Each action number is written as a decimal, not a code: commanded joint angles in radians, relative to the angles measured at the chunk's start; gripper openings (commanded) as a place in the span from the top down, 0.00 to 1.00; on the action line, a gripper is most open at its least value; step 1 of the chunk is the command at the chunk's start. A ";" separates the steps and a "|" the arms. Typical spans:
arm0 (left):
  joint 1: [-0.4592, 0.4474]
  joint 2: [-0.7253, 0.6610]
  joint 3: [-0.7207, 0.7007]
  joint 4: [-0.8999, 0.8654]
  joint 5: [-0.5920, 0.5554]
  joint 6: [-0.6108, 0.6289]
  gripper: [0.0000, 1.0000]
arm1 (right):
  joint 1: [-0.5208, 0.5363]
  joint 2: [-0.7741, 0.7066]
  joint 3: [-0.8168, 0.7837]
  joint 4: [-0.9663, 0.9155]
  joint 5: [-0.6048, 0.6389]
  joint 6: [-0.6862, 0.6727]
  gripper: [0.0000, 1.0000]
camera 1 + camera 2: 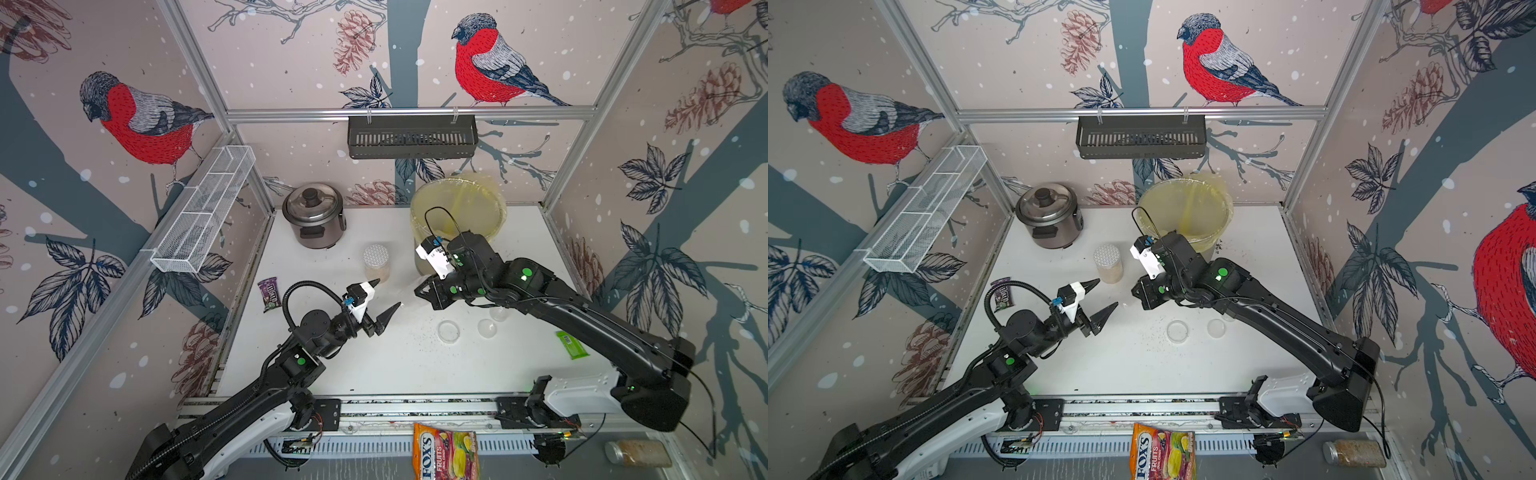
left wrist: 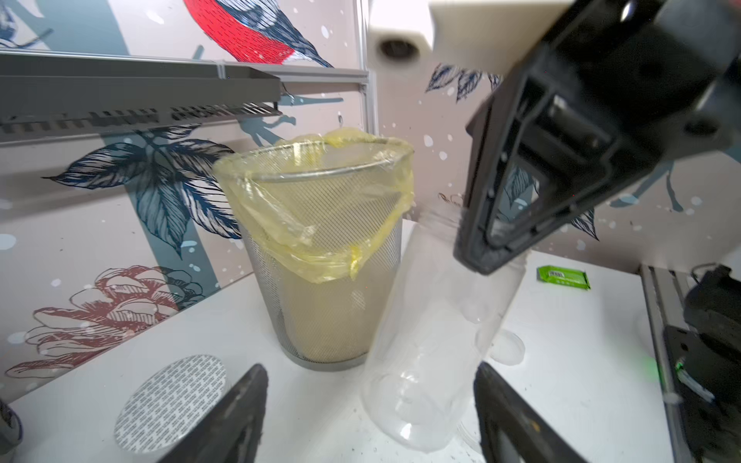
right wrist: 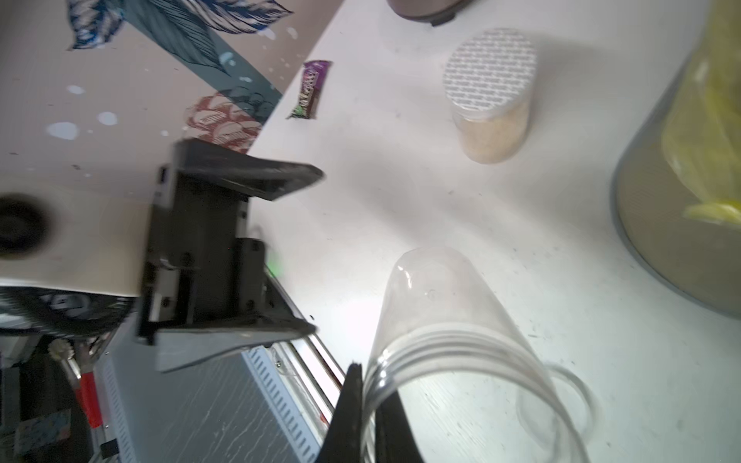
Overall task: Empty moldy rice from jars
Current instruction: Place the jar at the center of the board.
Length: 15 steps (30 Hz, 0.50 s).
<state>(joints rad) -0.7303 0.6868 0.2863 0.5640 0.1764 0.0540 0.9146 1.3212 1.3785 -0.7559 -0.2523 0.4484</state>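
Note:
An empty clear jar (image 2: 433, 340) hangs tilted over the table, with its open mouth in my right gripper (image 3: 371, 385). That gripper is shut on the jar's threaded rim (image 3: 453, 340), one finger inside and one outside. My left gripper (image 2: 373, 417) is open, its fingers (image 2: 240, 413) just short of the jar's base and not touching it. In both top views the two grippers (image 1: 386, 295) (image 1: 1133, 291) face each other at mid-table. A wider jar (image 1: 376, 262) with a silver dotted lid (image 3: 489, 68) stands upright behind them, holding beige moldy rice (image 3: 491, 136).
A mesh bin with a yellow bag (image 1: 457, 208) stands at the back right, a rice cooker (image 1: 313, 214) at the back left. Two clear lids (image 1: 449, 331) (image 1: 487, 328) lie under the right arm. A purple candy bar (image 1: 269, 294) and a green packet (image 1: 572, 344) lie near the sides.

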 commanded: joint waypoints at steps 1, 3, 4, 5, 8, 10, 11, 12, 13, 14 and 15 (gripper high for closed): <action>-0.001 -0.005 -0.013 0.065 -0.026 -0.032 0.03 | -0.017 -0.004 -0.006 -0.025 0.036 -0.012 0.99; -0.001 0.006 -0.014 0.060 -0.012 -0.036 0.01 | -0.030 0.000 -0.004 -0.022 0.038 -0.015 0.99; -0.001 0.012 -0.013 0.057 -0.020 -0.041 0.01 | -0.035 0.003 -0.004 -0.020 0.028 -0.017 0.99; -0.001 0.019 -0.013 0.056 -0.031 -0.047 0.01 | -0.037 0.010 -0.005 -0.022 0.026 -0.019 0.99; -0.001 0.024 -0.010 0.055 -0.104 -0.082 0.01 | -0.035 0.037 -0.015 -0.047 0.051 -0.027 0.99; -0.001 0.024 -0.002 0.051 -0.149 -0.111 0.01 | -0.034 0.057 -0.027 -0.061 0.070 -0.034 0.99; -0.001 0.026 0.005 0.046 -0.185 -0.129 0.01 | -0.033 0.069 -0.031 -0.067 0.076 -0.038 0.99; -0.001 0.029 0.011 0.039 -0.227 -0.148 0.01 | -0.031 0.079 -0.033 -0.072 0.084 -0.043 0.99; -0.001 0.034 0.021 0.027 -0.284 -0.172 0.01 | -0.028 0.089 -0.035 -0.078 0.098 -0.045 0.98; 0.001 0.044 0.031 0.014 -0.344 -0.196 0.01 | -0.024 0.103 -0.035 -0.086 0.120 -0.047 0.98; 0.006 0.052 0.042 -0.003 -0.375 -0.221 0.01 | -0.018 0.116 -0.032 -0.096 0.137 -0.052 0.98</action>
<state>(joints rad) -0.7300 0.7277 0.3038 0.5579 -0.0353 -0.0814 0.8860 1.4162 1.3464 -0.8204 -0.1745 0.4187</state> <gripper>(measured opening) 0.991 0.077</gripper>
